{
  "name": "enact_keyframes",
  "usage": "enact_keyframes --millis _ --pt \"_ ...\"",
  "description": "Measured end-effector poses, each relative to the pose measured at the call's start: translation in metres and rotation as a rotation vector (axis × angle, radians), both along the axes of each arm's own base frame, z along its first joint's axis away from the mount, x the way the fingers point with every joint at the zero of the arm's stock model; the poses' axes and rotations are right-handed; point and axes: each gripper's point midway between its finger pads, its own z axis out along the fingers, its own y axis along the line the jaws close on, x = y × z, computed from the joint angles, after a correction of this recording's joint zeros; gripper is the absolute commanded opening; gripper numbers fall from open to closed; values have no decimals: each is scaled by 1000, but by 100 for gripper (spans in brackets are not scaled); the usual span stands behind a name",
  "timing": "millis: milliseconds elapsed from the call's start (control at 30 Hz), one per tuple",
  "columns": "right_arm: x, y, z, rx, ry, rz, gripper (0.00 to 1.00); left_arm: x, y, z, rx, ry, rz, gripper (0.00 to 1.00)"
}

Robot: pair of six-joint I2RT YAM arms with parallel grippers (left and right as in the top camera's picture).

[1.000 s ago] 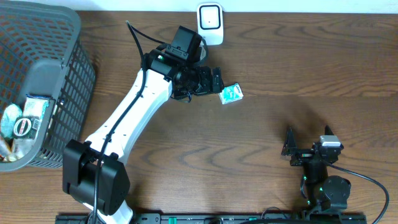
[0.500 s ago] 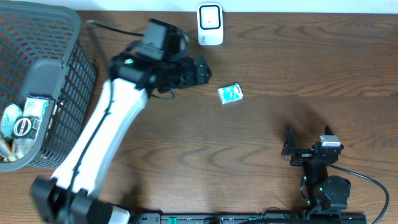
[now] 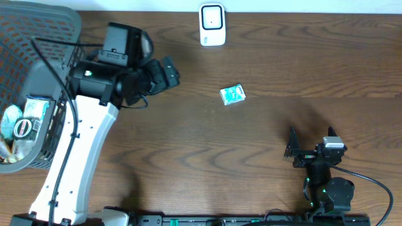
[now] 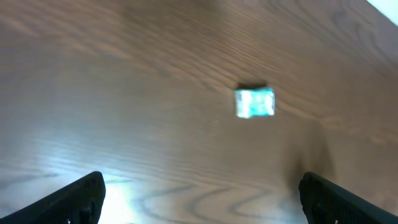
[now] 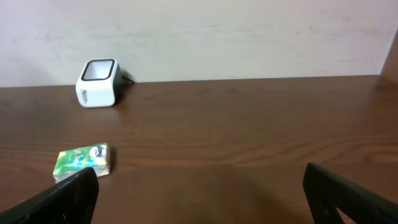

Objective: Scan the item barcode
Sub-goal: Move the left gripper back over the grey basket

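1. Where the wooden table (image 3: 188, 157) is bare near its middle, a small green-and-white packet (image 3: 233, 95) lies flat, held by nothing and touching nothing else.
2. Its long axis runs roughly across the table from left to right, tilted slightly. No barcode can be made out on the face that shows.
3. Toward the back edge stands the white barcode scanner (image 3: 212, 25). The packet sits in front of it and a little to the robot's right, well apart from it.
4. The left gripper (image 3: 173, 72) hangs above the table on the packet's left, fingers spread wide and empty. In the left wrist view the packet (image 4: 254, 102) lies ahead of the fingers and a little right of the gap's centre line, somewhat blurred.
5. The right gripper (image 3: 311, 135) rests near the front edge, also wide open and holding nothing. In the right wrist view the packet (image 5: 83, 161) lies ahead and far to the left, just above its left finger, with the scanner (image 5: 97, 83) beyond.
6. The left gripper looks the nearer of the two, and a reach along its present heading would likely meet the packet's short end.
7. At the far left a grey plastic basket (image 3: 69, 25) holds other packaged goods.
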Motion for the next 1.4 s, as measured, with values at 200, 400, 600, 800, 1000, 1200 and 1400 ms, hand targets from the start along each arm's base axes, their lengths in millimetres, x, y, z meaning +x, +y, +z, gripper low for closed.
enact_keyframes --millis 200,400,600,800,1000,1200,1400 --pt "0 0 0 0 0 0 99 0 23 -4 17 32 86 98" --pt "0 0 0 0 0 0 99 1 25 -3 3 32 95 98" --pt "0 0 0 0 0 0 99 9 7 7 -77 -19 11 98" --pt "0 0 0 0 0 0 99 6 -1 9 -101 -27 -52 98" --pt "0 0 0 0 0 0 99 8 -9 15 -113 -68 -128 98" --pt "0 0 0 0 0 0 99 16 -7 36 -102 -192 -162 98" --pt "0 0 0 0 0 0 99 10 37 70 -28 -316 -48 98"
